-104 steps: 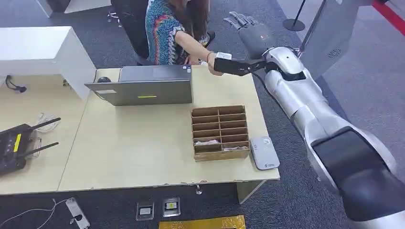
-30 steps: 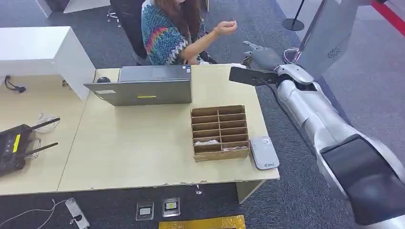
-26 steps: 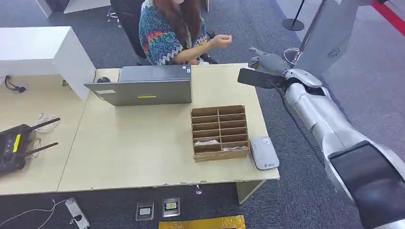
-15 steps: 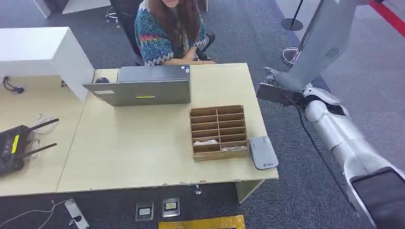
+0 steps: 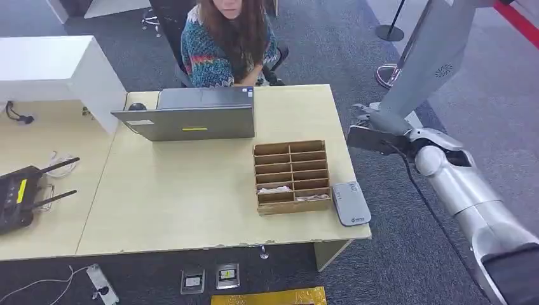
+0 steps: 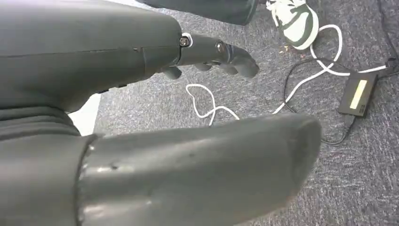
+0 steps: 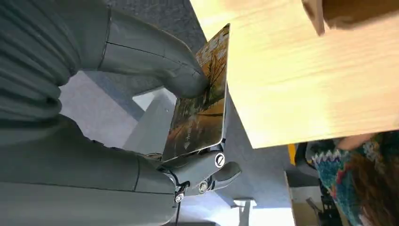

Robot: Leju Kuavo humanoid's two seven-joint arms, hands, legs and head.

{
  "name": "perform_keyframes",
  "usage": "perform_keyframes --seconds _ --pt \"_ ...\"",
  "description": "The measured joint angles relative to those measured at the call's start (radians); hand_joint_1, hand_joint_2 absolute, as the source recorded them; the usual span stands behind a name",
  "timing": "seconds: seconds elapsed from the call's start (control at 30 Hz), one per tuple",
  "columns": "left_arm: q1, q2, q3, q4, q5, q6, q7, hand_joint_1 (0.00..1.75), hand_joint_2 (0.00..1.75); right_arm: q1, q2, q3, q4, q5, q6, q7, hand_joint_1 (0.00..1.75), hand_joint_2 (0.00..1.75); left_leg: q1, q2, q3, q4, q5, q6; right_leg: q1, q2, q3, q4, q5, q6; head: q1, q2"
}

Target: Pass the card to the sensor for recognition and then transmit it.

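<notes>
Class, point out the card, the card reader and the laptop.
card (image 7: pixel 200 110), right wrist view, printed face.
card reader (image 5: pixel 351 203), head view, top surface.
laptop (image 5: pixel 194 122), head view, back of lid.

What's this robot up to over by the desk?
The robot's right hand is holding a card printed with an orange picture, pinched between thumb and fingers just off the edge of the table. A small grey card reader sits on the table beside a cardboard sorting box. A person sits behind a laptop across the table. The left hand hangs over the carpet, holding nothing.
</notes>
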Motion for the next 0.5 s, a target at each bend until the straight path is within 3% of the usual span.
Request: perform_keyframes --seconds 0.5 --pt "-0.001 0.005 0.000 0.000 -0.012 -0.002 0.000 0.00 0.00 0.160 -0.035 -0.032 -0.165 -0.016 0.059 0.055 1.75 1.75 0.000 0.000 0.000 0.000 0.000 0.000 0.000 0.000 0.000 0.000 0.000 0.000 0.000 0.000"
